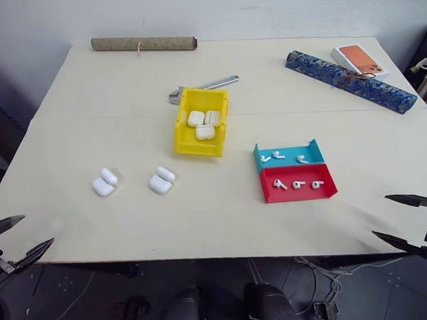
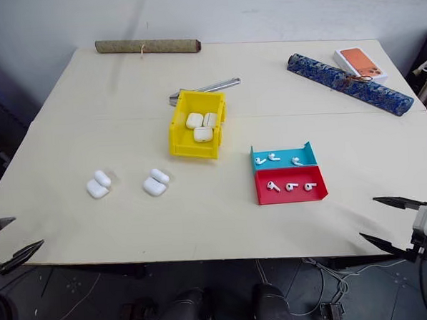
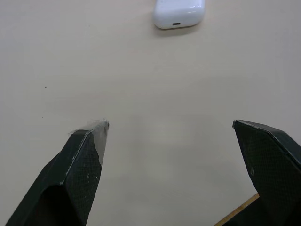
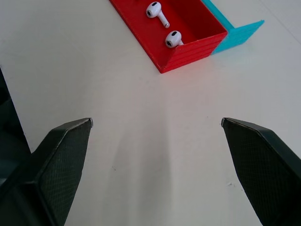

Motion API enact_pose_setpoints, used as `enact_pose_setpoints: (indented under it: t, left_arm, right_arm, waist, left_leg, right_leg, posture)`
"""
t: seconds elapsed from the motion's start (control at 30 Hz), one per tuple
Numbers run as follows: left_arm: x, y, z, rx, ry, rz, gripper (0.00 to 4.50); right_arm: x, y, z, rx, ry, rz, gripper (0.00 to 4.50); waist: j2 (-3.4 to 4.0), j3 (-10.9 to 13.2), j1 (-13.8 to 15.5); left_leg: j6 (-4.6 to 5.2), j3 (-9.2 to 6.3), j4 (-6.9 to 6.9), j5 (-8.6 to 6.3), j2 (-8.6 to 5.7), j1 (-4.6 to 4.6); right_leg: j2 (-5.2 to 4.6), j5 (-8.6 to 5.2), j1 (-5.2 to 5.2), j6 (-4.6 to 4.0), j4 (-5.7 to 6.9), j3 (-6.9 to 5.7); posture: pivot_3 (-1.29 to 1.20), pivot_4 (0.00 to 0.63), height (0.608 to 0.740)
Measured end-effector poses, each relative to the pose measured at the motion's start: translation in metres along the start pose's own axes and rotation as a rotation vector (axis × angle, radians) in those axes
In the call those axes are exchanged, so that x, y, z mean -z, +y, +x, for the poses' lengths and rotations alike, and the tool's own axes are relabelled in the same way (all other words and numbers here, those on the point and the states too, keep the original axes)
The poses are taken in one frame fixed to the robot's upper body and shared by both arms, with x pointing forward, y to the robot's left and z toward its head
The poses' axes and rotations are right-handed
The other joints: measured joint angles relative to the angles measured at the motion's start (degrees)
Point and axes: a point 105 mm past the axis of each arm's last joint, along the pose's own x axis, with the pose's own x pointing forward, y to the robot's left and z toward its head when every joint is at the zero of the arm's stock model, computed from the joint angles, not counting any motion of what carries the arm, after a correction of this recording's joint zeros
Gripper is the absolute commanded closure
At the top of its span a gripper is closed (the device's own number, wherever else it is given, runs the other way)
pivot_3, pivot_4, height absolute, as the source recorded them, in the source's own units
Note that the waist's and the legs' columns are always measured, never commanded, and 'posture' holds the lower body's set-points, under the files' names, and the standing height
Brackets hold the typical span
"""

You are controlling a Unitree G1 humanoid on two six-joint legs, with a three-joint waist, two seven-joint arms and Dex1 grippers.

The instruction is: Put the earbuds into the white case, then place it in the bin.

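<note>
Two white cases lie on the cream table, one at the left and one nearer the middle, each showing two rounded halves. Several earbuds sit in two shallow trays right of centre, some in the teal tray and some in the red tray. The yellow bin stands mid-table with three white cases inside. My left gripper hangs open over the table's front left corner, and its wrist view shows a case ahead. My right gripper is open at the front right, facing the red tray and two earbuds.
A brown roll lies along the back edge. A blue patterned roll and an orange phone box sit at the back right. A metal bar rests just behind the bin. The table's front edge runs between both grippers.
</note>
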Motion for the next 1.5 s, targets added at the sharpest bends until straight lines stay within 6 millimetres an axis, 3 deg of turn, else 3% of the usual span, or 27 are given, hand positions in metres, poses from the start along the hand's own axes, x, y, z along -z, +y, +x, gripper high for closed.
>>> enact_pose_setpoints:
  t: [0.2,0.27,0.37,0.5,0.63,0.7,0.83,0.93,1.0,1.1,1.23,1.5]
  left_arm:
    - [-0.003,0.000,0.003,-0.026,-0.012,-0.030,0.04]
    - [0.000,0.002,0.000,-0.037,-0.007,-0.096,0.04]
    - [0.009,0.016,-0.011,-0.100,0.079,-0.266,0.04]
    - [0.019,0.042,-0.037,-0.260,0.166,-0.387,0.04]
    - [0.040,0.026,-0.052,-0.217,0.286,-0.507,0.04]
    - [0.041,0.021,-0.053,-0.192,0.312,-0.537,0.04]
    - [0.004,0.024,-0.036,-0.113,0.228,-0.492,0.04]
    - [-0.056,0.031,-0.001,-0.020,0.109,-0.388,0.04]
    - [-0.091,0.025,0.018,0.102,0.095,-0.320,0.04]
    - [-0.114,0.011,0.042,0.279,0.166,-0.246,0.04]
    - [-0.117,0.006,0.074,0.379,0.268,-0.197,0.04]
    - [-0.095,0.003,0.120,0.434,0.530,-0.075,0.04]
  right_arm:
    - [-0.012,-0.004,0.012,-0.007,-0.053,-0.037,0.00]
    - [-0.027,-0.003,0.030,-0.017,-0.135,-0.067,0.00]
    - [-0.070,0.000,0.053,0.022,-0.413,-0.106,0.00]
    - [-0.099,0.016,0.065,-0.044,-0.531,-0.096,0.00]
    - [-0.113,0.031,0.077,-0.074,-0.633,-0.101,0.00]
    - [-0.114,0.036,0.081,-0.096,-0.652,-0.108,0.00]
    - [-0.109,0.035,0.081,-0.141,-0.633,-0.114,0.00]
    - [-0.100,0.026,0.080,-0.141,-0.606,-0.088,0.00]
    - [-0.101,0.024,0.080,-0.153,-0.610,-0.102,0.00]
    - [-0.100,0.021,0.080,-0.154,-0.615,-0.105,0.00]
    - [-0.099,0.018,0.081,-0.147,-0.618,-0.113,0.00]
    - [-0.111,0.023,0.083,-0.136,-0.626,-0.127,0.00]
  waist:
    - [0.00,0.0,0.0]
    - [0.00,0.0,-0.1]
    - [-0.03,0.0,-0.3]
    - [-0.05,0.0,0.1]
    - [-0.17,0.0,0.1]
    - [-0.18,0.0,0.2]
    - [-0.24,-0.1,0.9]
    - [-0.25,-0.1,1.5]
    - [-0.25,-0.1,1.4]
    - [-0.13,0.0,1.0]
    - [-0.14,0.1,0.0]
    - [-0.28,0.1,0.2]
  left_leg:
    - [0.00,0.00,0.01,0.00,0.01,0.02]
    - [0.01,0.01,0.00,0.02,0.03,0.03]
    - [0.02,0.01,0.00,0.08,0.10,0.06]
    - [0.05,0.02,0.00,0.07,0.06,0.06]
    - [-0.06,0.05,0.01,-0.02,0.04,0.06]
    - [-0.19,0.06,0.05,-0.10,0.04,0.06]
    - [-0.23,0.06,0.10,-0.09,0.04,0.09]
    - [-0.26,0.08,0.14,-0.05,0.02,0.10]
    - [-0.27,0.19,0.09,-0.05,0.01,0.13]
    - [0.03,0.70,-0.08,0.12,0.00,0.38]
    - [0.03,1.17,-0.12,0.12,0.15,0.60]
    - [0.04,1.54,0.05,0.09,0.33,0.65]
  right_leg:
    - [0.00,0.00,0.01,0.00,0.03,0.01]
    - [0.02,0.00,-0.02,0.00,0.08,0.04]
    - [0.08,0.00,-0.05,0.00,0.38,0.02]
    - [0.05,0.00,-0.08,0.00,0.51,0.04]
    - [0.04,0.00,-0.09,0.00,0.46,0.12]
    - [0.02,0.00,-0.13,0.00,0.45,0.16]
    - [0.00,-0.01,-0.14,-0.02,0.38,0.35]
    - [0.02,0.00,-0.17,-0.04,0.44,0.44]
    - [0.06,0.00,-0.20,-0.04,0.50,0.50]
    - [0.20,-0.01,-0.21,-0.03,0.75,0.76]
    - [0.92,-0.02,-0.27,-0.01,0.82,1.07]
    - [1.04,-0.02,-0.41,-0.01,0.91,1.48]
  posture:
    - [0.00,0.150,0.740]
    - [0.00,0.150,0.740]
    - [0.00,0.150,0.740]
    - [0.00,0.150,0.740]
    - [0.00,0.150,0.740]
    - [0.00,0.150,0.740]
    - [0.00,0.150,0.740]
    - [0.00,0.150,0.740]
    - [0.00,0.150,0.740]
    - [0.00,0.150,0.740]
    - [0.00,0.150,0.740]
    - [0.00,0.150,0.740]
